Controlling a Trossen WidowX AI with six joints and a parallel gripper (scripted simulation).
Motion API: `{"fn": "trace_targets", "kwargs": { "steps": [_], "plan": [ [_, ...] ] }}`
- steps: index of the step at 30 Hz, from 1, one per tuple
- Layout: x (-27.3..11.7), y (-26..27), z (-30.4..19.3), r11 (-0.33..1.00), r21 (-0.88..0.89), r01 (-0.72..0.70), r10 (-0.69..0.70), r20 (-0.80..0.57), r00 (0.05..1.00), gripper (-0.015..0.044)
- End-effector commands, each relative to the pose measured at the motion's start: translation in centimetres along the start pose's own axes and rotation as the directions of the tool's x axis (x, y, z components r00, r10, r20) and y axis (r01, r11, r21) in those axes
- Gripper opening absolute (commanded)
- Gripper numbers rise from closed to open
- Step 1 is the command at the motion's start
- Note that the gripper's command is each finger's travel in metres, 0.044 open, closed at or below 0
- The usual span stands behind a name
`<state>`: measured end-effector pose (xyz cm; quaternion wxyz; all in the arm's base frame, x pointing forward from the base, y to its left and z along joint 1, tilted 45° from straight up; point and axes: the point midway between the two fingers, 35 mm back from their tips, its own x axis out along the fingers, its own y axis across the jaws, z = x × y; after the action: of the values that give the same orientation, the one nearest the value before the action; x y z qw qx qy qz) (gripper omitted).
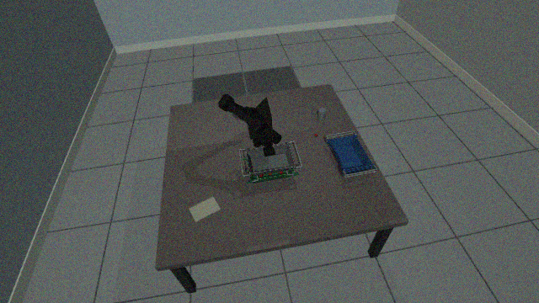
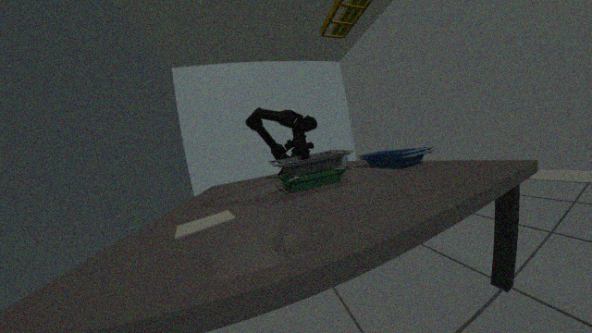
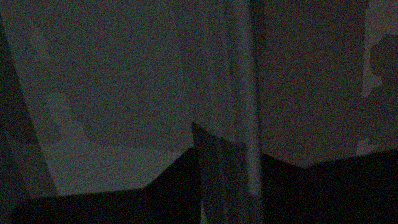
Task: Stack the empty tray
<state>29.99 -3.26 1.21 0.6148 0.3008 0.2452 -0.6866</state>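
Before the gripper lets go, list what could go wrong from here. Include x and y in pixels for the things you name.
The black parallel-jaw gripper (image 1: 269, 152) (image 2: 302, 156) is shut on the grey plastic tray (image 1: 269, 162) (image 2: 319, 163) by one side, so the tray could tip when released.

The grey tray sits over the loaded green plastic tray (image 1: 273, 176) (image 2: 314, 180); I can't make out the bars' seating, so it might drop inside.

Gray tray (image 1: 269, 162) (image 2: 314, 163) (image 3: 115, 75) above green tray (image 1: 274, 177) (image 2: 312, 179)
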Motion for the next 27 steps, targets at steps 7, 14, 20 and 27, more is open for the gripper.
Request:
{"fn": "trace_targets", "kwargs": {
  "steps": [7, 14, 20, 27],
  "plan": [
    [0.81, -0.68, 0.26, 0.999, -0.01, 0.037, -0.037, 0.001, 0.999, 0.0],
    [0.81, -0.68, 0.26, 0.999, -0.01, 0.037, -0.037, 0.001, 0.999, 0.0],
    [0.81, -0.68, 0.26, 0.999, -0.01, 0.037, -0.037, 0.001, 0.999, 0.0],
    [0.81, -0.68, 0.26, 0.999, -0.01, 0.037, -0.037, 0.001, 0.999, 0.0029]
  ]
}}
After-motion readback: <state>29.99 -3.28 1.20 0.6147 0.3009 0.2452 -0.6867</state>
